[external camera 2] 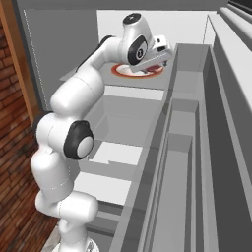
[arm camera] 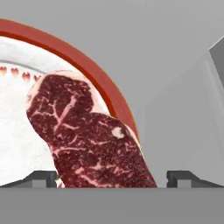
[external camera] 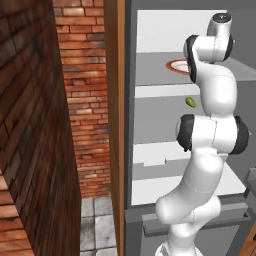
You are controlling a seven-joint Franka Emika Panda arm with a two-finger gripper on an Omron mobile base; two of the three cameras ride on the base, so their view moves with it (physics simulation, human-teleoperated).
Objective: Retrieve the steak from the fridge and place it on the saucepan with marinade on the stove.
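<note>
1. The fridge stands open, its white interior and grey shelves showing in both base views, with a wooden cabinet side and a brick wall to its left.
2. The open fridge door runs along the right of the right base view, its grey bins stacked one below another.
3. The white arm rises from the base and reaches in over an upper shelf.
4. An orange-rimmed white plate sits on that upper shelf, partly hidden behind the arm in the base views.
5. The steak lies on the plate, dark red with white marbling, one end reaching to the plate's rim.
6. The gripper hangs directly over the steak, jaws spread wide apart; the two dark fingertips flank the meat's near end, and no grip on it is visible.
7. A small green oval fruit lies on the shelf below the plate.
</note>
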